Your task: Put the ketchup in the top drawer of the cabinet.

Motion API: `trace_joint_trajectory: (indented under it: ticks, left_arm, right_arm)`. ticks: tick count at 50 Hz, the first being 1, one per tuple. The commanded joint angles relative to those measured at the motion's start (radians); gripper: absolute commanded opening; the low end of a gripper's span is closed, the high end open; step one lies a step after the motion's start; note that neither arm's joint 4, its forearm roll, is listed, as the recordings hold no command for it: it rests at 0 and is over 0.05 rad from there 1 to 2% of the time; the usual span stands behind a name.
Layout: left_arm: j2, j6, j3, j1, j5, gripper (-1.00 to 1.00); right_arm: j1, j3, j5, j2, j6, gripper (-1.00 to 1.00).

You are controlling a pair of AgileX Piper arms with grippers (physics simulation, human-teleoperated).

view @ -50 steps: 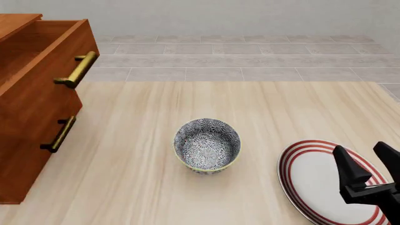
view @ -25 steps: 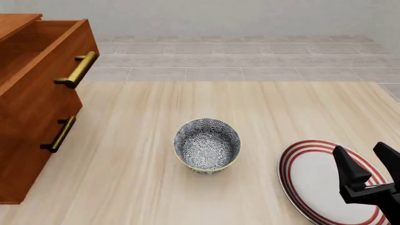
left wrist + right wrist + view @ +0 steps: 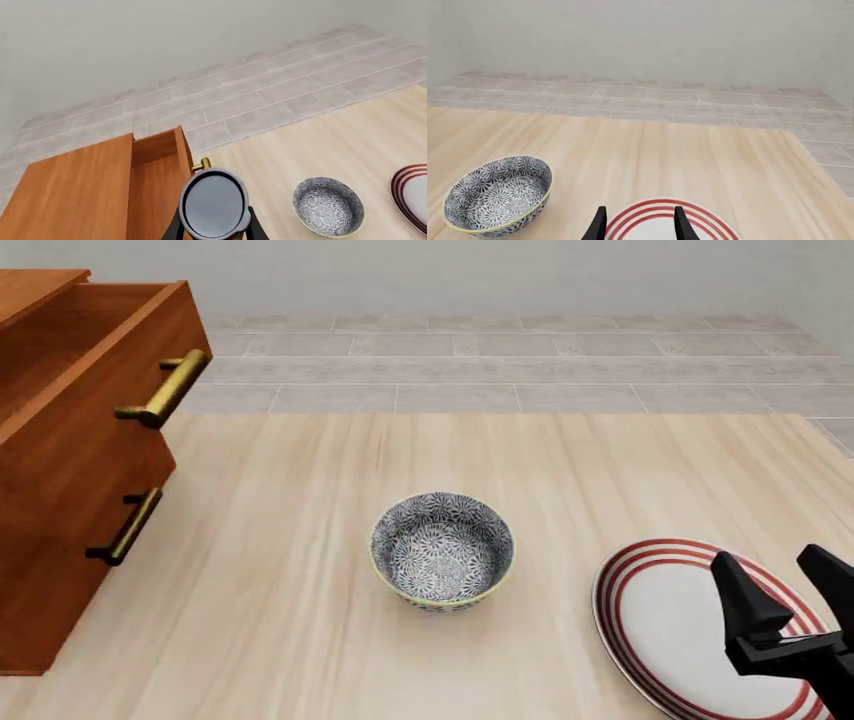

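In the left wrist view my left gripper (image 3: 215, 233) is shut on the ketchup (image 3: 213, 204); only its pale grey round end with a dark rim shows. It hangs above the front of the open top drawer (image 3: 157, 182) of the cabinet (image 3: 73, 192), by the brass handle (image 3: 202, 164). The left gripper and the ketchup are out of the front view. There the top drawer (image 3: 94, 350) stands pulled out of the cabinet (image 3: 60, 540) at the left, its handle (image 3: 167, 388) facing right. My right gripper (image 3: 770, 565) is open and empty over the plate.
A grey-patterned bowl (image 3: 442, 550) sits mid-table; it also shows in the wrist views (image 3: 328, 206) (image 3: 497, 195). A white plate with red rings (image 3: 661, 625) lies at the front right, under the right gripper (image 3: 640, 216). The lower drawer (image 3: 127, 525) is shut. Tiled floor lies beyond the table.
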Motion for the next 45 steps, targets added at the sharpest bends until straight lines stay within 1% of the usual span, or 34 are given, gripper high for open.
trace_joint_trajectory:
  ticks: [1, 5, 6, 8, 13, 16, 21, 24, 30, 38, 45]
  left_arm:
    - [0.028, 0.024, -0.012, 0.069, -0.017, -1.00]
    - [0.028, 0.033, -0.006, 0.088, -0.025, -1.00]
    - [0.029, 0.047, 0.002, 0.098, -0.029, -1.00]
    - [0.028, 0.052, 0.011, 0.106, -0.035, -1.00]
    - [0.048, 0.055, 0.004, 0.146, -0.047, -1.00]
    - [0.057, 0.055, -0.003, 0.156, -0.050, -1.00]
    - [0.080, 0.051, -0.002, 0.188, -0.069, -1.00]
    - [0.085, 0.058, 0.020, 0.202, -0.088, -1.00]
    - [0.098, 0.051, 0.034, 0.230, -0.111, -1.00]
    - [0.103, 0.051, 0.096, 0.257, -0.153, -1.00]
    - [0.113, 0.058, 0.116, 0.279, -0.177, -1.00]
  right_arm:
    - [0.002, 0.000, 0.002, 0.000, -0.001, 1.00]
    - [0.002, 0.000, 0.000, 0.002, -0.001, 1.00]
    - [0.003, 0.000, -0.004, 0.006, -0.001, 1.00]
    - [0.003, 0.000, -0.004, 0.006, -0.001, 1.00]
    - [0.001, 0.000, -0.011, 0.015, 0.000, 1.00]
    - [0.001, 0.000, -0.015, 0.019, 0.000, 1.00]
    - [0.001, 0.000, -0.002, 0.006, 0.000, 1.00]
    - [0.001, 0.000, -0.002, 0.007, 0.000, 1.00]
    - [0.000, 0.000, 0.010, -0.004, -0.001, 1.00]
    - [0.000, 0.000, -0.008, 0.016, -0.002, 1.00]
    - [0.000, 0.000, -0.023, 0.033, -0.003, 1.00]
